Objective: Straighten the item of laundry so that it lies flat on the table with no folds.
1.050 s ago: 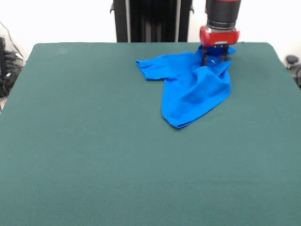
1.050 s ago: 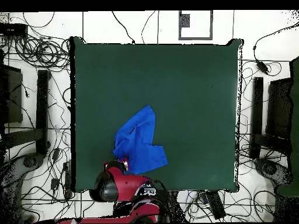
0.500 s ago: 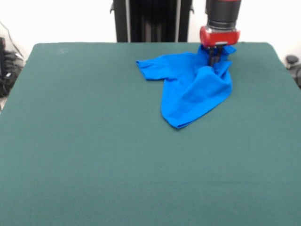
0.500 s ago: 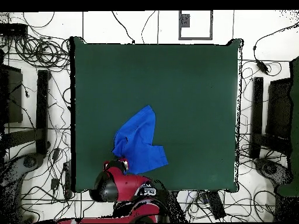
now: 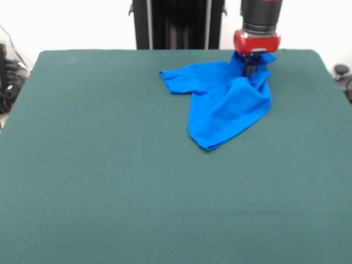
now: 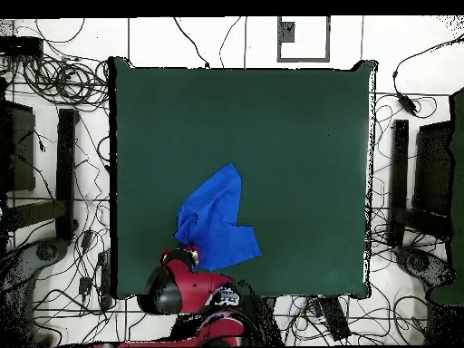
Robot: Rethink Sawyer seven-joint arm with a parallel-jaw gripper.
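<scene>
My hand (image 5: 251,67) is pressed together on a pinch of the small bright blue short-sleeved T-shirt of thin soft fabric (image 5: 223,102), at the bunched corner of the cloth nearest the surface's edge. From that pinch, in the front view, the shirt spreads away toward 7 o'clock: one sleeve-like flap reaches out toward 9 o'clock, and the main body runs down to a rounded tip, creased and folded over itself.

The large rectangular surface covered in plain dark green felt-like cloth (image 5: 110,181) carries only the shirt. Behind it in the front view stand a white wall and a black upright column (image 5: 177,25).

The overhead view shows the pale floor around the surface strewn with black cables (image 6: 63,82), and black stands (image 6: 65,172) on either side. There the shirt (image 6: 216,220) lies at about 7 o'clock from the surface's centre, with my red and black arm (image 6: 195,292) over the edge, hiding my hand.
</scene>
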